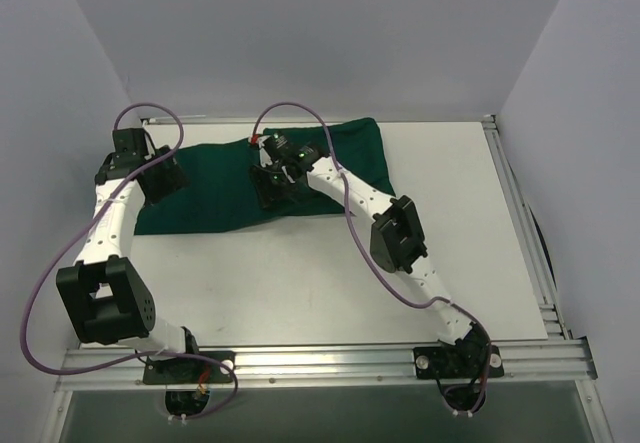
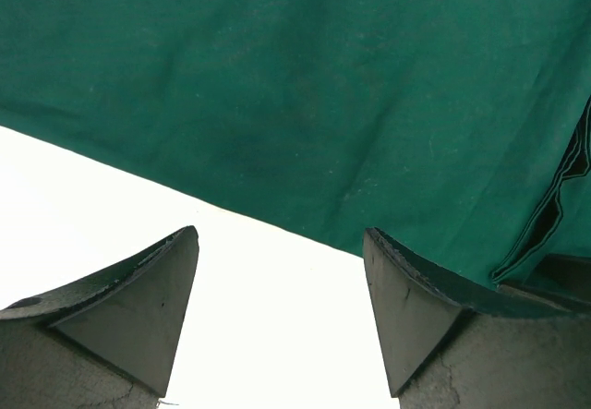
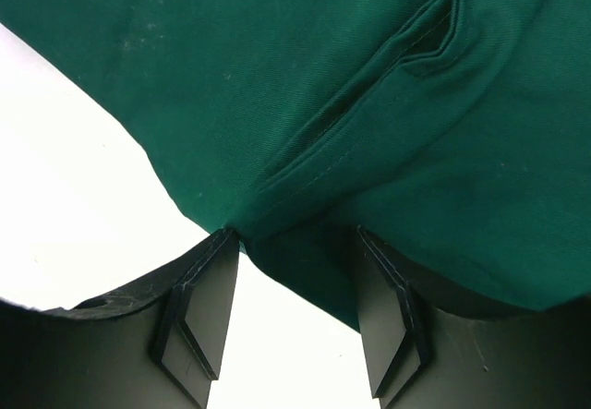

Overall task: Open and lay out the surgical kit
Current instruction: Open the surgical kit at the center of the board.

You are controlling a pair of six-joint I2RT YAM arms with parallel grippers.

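The surgical kit shows only as a dark green cloth wrap lying folded across the far half of the white table. The tray and instruments are hidden. My left gripper sits at the wrap's left end. In the left wrist view the left gripper is open over bare table, just short of the cloth's edge. My right gripper is at the wrap's near edge. In the right wrist view the right gripper stands open astride a hemmed fold of cloth, its fingertips touching it.
An aluminium rail runs along the near edge where both arm bases are bolted. Another rail lines the right side. White walls close in the left, back and right. Purple cables loop beside the arms.
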